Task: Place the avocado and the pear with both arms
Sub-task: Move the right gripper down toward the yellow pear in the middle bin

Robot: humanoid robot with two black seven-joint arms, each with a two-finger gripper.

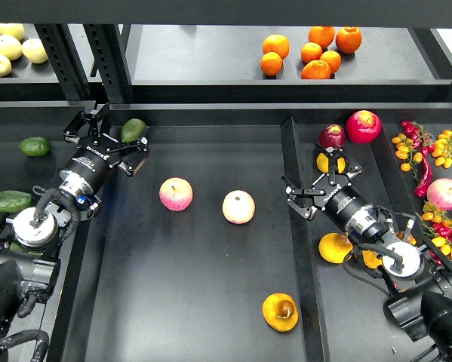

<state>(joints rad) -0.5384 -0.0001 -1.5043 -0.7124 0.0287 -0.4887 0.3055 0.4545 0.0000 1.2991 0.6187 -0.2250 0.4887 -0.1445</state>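
- Two black arms reach into the dark shelf bays, one from each lower corner.
- Left gripper (118, 138): its fingers are spread, with the avocado (133, 130) touching or just beside the fingertips; I cannot tell whether it is clamped.
- That avocado is dark green and elongated, lying at the back of the middle bay, near the divider (81, 249).
- Right gripper (322, 175): fingers parted with nothing between them; a yellow fruit (330, 161) sits partly hidden beneath one finger; no firm hold is visible.
- A pear (280, 311), golden with a dark stem, rests alone at the front of the middle bay, well apart from both grippers.
- Two pink apples (176, 194) lie between the arms.
- Oranges (310, 53) sit on the upper shelf.
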